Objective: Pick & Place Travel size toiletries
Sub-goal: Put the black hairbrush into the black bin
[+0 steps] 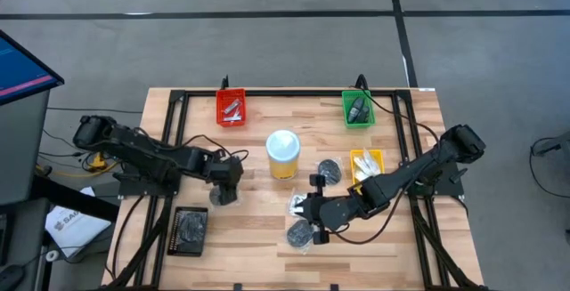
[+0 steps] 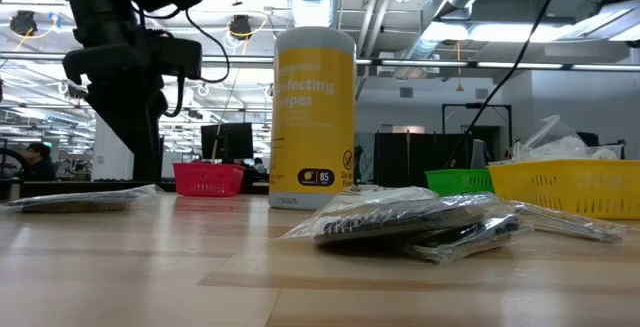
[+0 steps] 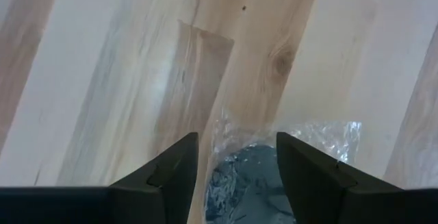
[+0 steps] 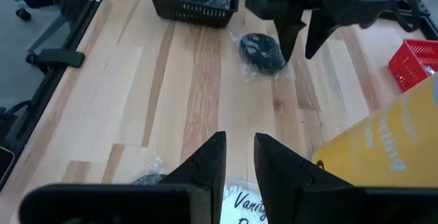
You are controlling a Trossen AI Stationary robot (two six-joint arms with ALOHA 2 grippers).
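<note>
A dark round bundle in a clear bag (image 3: 250, 183) lies flat on the wooden table, left of the middle. My left gripper (image 3: 236, 138) hangs just above it, pointing steeply down, open, with a finger on either side; from the right wrist view the left gripper (image 4: 301, 42) stands at the bundle's (image 4: 260, 49) edge, clear of it. My right gripper (image 4: 239, 138) hovers right of the middle with a narrow gap and nothing between its fingers. Below it lie a white sachet (image 4: 239, 203) and another bagged bundle (image 1: 300, 234). A third bundle (image 1: 330, 170) lies by the yellow tray.
A tall yellow tub with a white lid (image 1: 283, 155) stands mid-table between the arms. A red tray (image 1: 231, 107) and a green tray (image 1: 358, 110) sit at the far edge, a yellow tray (image 1: 367, 162) at the right, and a black tray (image 1: 188, 230) at the near left.
</note>
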